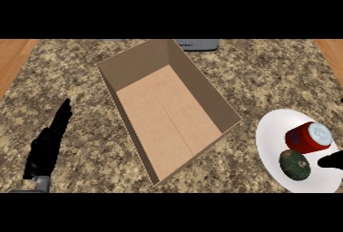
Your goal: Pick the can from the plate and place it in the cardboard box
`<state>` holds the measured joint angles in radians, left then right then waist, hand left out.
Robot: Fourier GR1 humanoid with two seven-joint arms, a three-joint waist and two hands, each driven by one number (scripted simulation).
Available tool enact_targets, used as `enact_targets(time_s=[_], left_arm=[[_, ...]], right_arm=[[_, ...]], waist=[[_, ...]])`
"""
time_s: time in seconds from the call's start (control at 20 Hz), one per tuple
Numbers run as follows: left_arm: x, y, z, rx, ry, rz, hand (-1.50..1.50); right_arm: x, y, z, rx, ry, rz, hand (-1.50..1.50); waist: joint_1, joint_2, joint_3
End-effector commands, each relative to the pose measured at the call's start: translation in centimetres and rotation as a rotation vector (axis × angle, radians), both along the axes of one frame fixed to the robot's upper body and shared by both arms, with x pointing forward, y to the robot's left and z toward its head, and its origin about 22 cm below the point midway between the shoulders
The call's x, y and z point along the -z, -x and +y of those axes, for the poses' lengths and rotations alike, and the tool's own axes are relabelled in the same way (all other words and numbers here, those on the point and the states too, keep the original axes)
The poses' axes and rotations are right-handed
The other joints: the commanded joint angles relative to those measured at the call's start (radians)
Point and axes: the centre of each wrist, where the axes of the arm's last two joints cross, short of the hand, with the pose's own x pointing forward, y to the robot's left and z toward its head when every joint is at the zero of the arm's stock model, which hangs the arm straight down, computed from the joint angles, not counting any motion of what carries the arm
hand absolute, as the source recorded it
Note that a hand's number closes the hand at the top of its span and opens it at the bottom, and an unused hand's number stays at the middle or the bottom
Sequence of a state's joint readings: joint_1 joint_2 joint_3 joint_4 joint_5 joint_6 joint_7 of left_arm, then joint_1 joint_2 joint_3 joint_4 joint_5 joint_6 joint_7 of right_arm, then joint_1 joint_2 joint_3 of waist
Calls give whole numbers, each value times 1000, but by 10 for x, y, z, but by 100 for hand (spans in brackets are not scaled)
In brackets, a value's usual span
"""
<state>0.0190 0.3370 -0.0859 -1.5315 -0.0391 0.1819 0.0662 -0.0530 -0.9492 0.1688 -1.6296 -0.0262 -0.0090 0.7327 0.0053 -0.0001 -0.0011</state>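
Now my left hand [47, 147] rests near the counter's [268, 72] left edge, fingers straight and holding nothing. Only a black tip of my right hand [333, 160] shows at the right edge, over the plate [275, 131], so I cannot tell its fingers. The can [308, 137] lies on that plate beside a dark avocado [294, 164], with bare counter between plate and cardboard box [167, 113].

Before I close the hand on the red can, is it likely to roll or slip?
The red can lies tilted on the white plate, so a nudge would probably roll it. The dark green fruit beside it may block one side. Its smooth round wall looks slippery.
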Motion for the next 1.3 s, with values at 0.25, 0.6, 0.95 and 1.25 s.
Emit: enact_targets(time_s=[0.25,0.6,0.95,1.25], left_arm=[[-4,8,-14,17,15,9,0],[-5,4,4,-2,7,7,0],[-9,6,-17,4,-4,5,0],[0,-5,-2,-5,0,-17,0]], right_arm=[[3,-17,23,64,48,88,-150],[26,0,29,74,25,105,-150],[43,-12,17,56,22,96,-150],[69,-7,18,70,34,89,-150]], waist=[[-1,-1,1],[-6,-1,1],[-4,-1,1],[-5,0,1]])
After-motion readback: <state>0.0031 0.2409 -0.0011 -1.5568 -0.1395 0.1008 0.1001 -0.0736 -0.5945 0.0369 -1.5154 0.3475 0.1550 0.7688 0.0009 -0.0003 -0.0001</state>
